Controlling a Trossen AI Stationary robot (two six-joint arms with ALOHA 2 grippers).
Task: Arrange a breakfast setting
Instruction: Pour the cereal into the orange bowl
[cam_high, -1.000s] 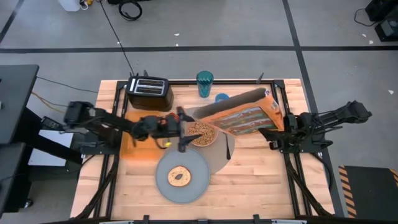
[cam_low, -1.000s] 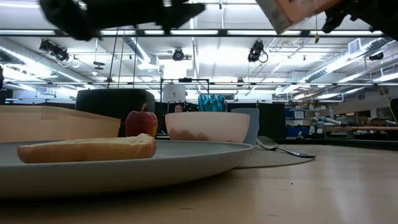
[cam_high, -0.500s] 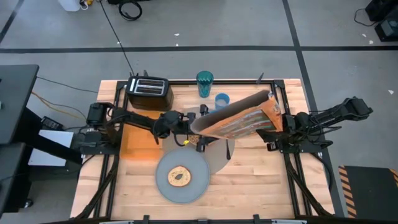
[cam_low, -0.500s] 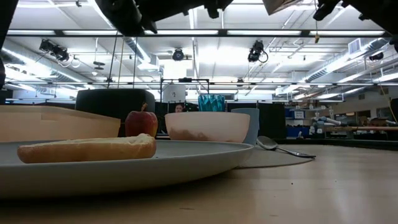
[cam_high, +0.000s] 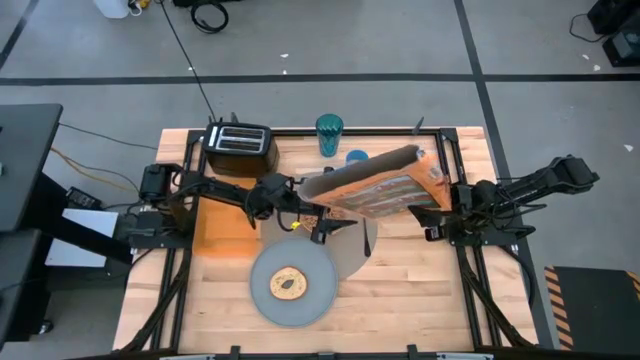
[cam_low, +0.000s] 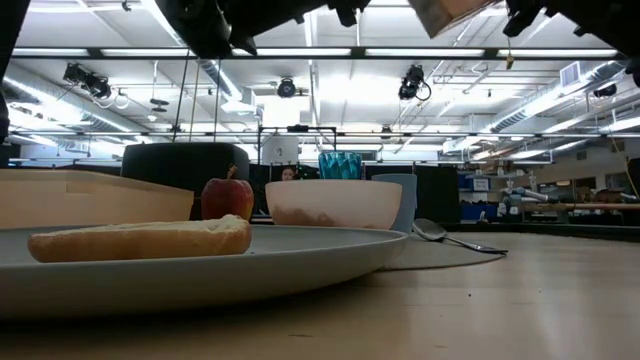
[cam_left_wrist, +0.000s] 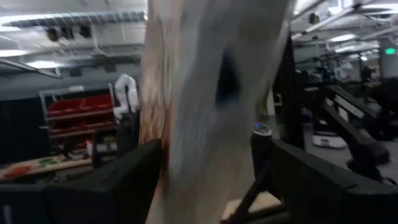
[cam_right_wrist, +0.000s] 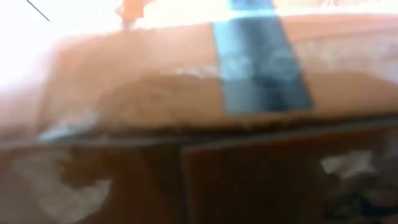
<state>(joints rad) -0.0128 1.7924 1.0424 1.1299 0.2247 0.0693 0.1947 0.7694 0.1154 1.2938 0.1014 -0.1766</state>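
Observation:
The orange cereal box (cam_high: 378, 185) hangs over the middle of the table between both arms and hides part of the pink bowl from above. My right gripper (cam_high: 440, 200) is shut on its right end. My left gripper (cam_left_wrist: 211, 180) stands open with one finger on each side of the box's left end (cam_high: 312, 190). Low down, the pink bowl (cam_low: 333, 203) rests on the grey mat (cam_high: 352, 252). The spoon (cam_low: 440, 232), the red apple (cam_low: 227, 198) and the light-blue cup (cam_high: 355, 157) are nearby. The bagel (cam_high: 288, 284) lies on the grey plate (cam_high: 312, 300). My left gripper has the box's left end (cam_left_wrist: 205, 124) between its fingers, which come level from the table's left. Whether they touch it I cannot tell. My right gripper holds the box's right end (cam_high: 428, 192), coming from the table's right. The box is lifted clear and lies roughly level, lengthwise from left to right. The box does not hide the fingers.
A black toaster (cam_high: 240, 148) stands at the far left and a teal glass (cam_high: 329, 130) at the far edge. An orange board (cam_high: 220, 228) lies on the left under my left arm. Bare wood shows at the near right.
My left gripper has gone toward the table's right and a little up, and its fingers now stand around the box's left end. The box has turned and shifted left, so that it shows less of its printed face and covers part of the bowl.

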